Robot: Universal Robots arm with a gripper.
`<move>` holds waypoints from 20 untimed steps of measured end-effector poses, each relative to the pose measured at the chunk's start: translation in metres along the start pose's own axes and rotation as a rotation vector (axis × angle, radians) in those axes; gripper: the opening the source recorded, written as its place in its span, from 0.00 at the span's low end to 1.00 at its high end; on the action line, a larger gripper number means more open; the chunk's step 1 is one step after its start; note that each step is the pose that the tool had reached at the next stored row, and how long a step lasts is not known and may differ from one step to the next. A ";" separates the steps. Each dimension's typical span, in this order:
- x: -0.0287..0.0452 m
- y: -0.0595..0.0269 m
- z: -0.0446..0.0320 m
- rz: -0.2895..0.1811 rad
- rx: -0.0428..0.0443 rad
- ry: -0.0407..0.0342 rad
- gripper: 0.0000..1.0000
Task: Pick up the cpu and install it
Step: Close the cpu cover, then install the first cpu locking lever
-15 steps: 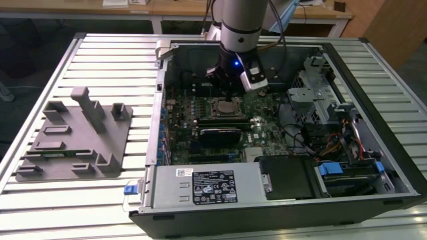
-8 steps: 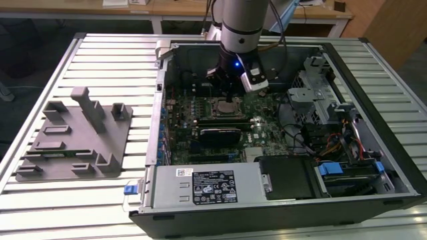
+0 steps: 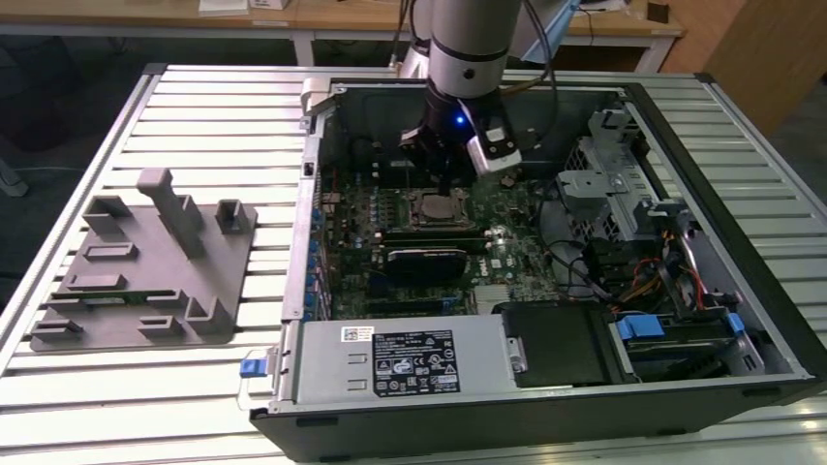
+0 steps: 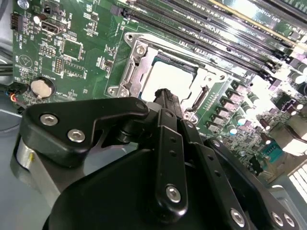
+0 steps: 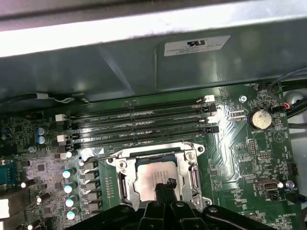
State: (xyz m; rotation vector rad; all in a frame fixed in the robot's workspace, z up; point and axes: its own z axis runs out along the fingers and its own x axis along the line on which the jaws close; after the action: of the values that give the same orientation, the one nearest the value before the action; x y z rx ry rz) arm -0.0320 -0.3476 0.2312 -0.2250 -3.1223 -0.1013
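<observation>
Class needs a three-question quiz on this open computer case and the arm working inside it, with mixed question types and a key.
1. True or false: the cpu lies in the motherboard socket.
2. Which is nearest the gripper? A) grey tray B) cpu C) power supply
3. Fill in: in the exterior view, the grey tray sits on the table to the case's ____.

Key: 1 true; 2 B; 3 left.
</observation>
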 end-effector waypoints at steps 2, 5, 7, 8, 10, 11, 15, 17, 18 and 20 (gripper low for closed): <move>0.0000 0.0002 -0.0030 0.000 0.0000 0.0000 0.11; 0.0001 0.0005 -0.0075 0.000 0.0000 0.0000 0.11; 0.0001 0.0006 -0.0098 0.000 0.0001 0.0000 0.11; 0.0001 0.0007 -0.0101 0.000 -0.0001 0.0000 0.11; 0.0001 0.0007 -0.0101 0.000 -0.0002 -0.0001 0.11; 0.0001 0.0007 -0.0104 0.000 0.0000 0.0000 0.11; 0.0002 0.0007 -0.0108 0.000 0.0000 0.0000 0.11; 0.0001 0.0007 -0.0108 0.000 0.0000 0.0000 0.11; 0.0001 0.0007 -0.0108 0.000 0.0000 0.0000 0.11; 0.0002 0.0007 -0.0108 0.000 0.0000 0.0000 0.11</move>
State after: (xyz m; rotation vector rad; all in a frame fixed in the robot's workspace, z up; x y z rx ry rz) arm -0.0320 -0.3476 0.2421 -0.2249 -3.1223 -0.1013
